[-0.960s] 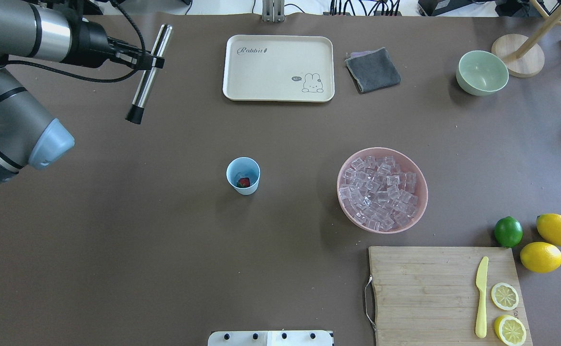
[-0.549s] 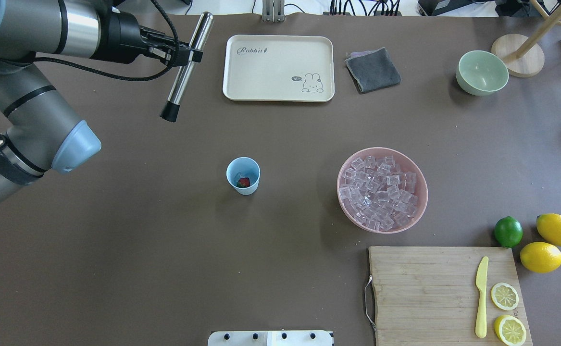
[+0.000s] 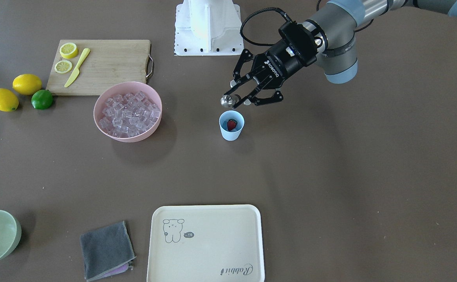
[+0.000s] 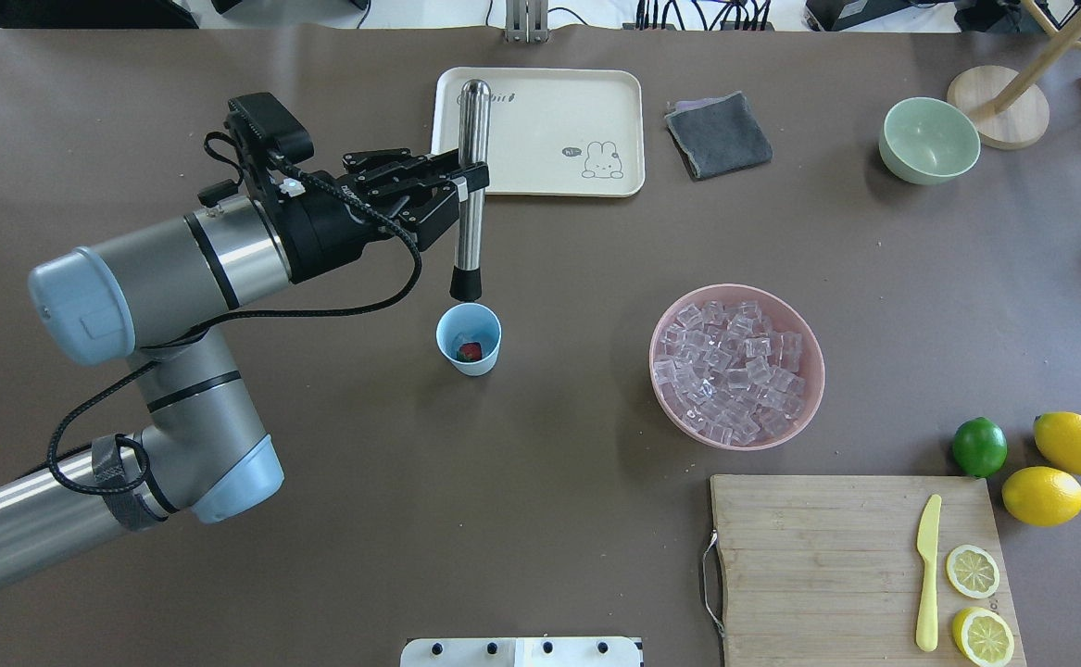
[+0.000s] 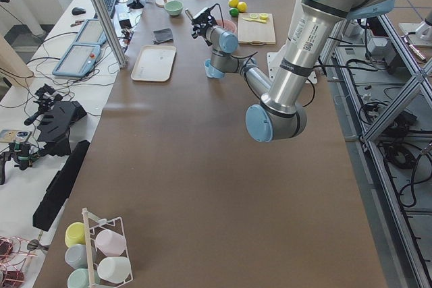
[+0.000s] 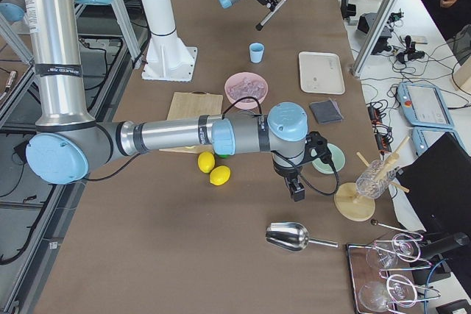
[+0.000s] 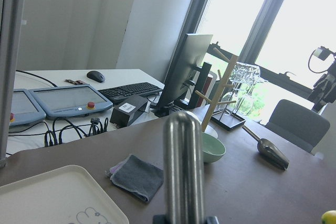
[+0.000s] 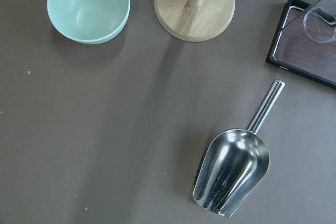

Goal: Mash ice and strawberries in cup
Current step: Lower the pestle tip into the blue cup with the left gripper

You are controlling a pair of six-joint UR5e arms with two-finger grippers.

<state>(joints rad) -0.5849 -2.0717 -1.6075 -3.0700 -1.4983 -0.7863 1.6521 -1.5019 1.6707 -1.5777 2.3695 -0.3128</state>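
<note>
We find the cup (image 4: 469, 339) upright mid-bench (image 4: 549, 519), holding the strawberry (image 4: 470, 351) and perhaps ice (image 4: 471, 329); directly above, apparently over its mouth, the muddler (image 4: 471, 222) hangs near-vertical, black tip down; the left claw (image 4: 466, 185) pinches its shaft; the right claw is empty, though whether open or closed we cannot tell.

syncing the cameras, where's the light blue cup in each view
Front-facing: cup at centre, slightly above the middle.
Overhead: left of centre, just below the muddler tip.
Exterior left: far, top centre.
Exterior right: far, top centre.
Both wrist views: not in it.
Landmark: pink bowl of ice nearby.
</note>
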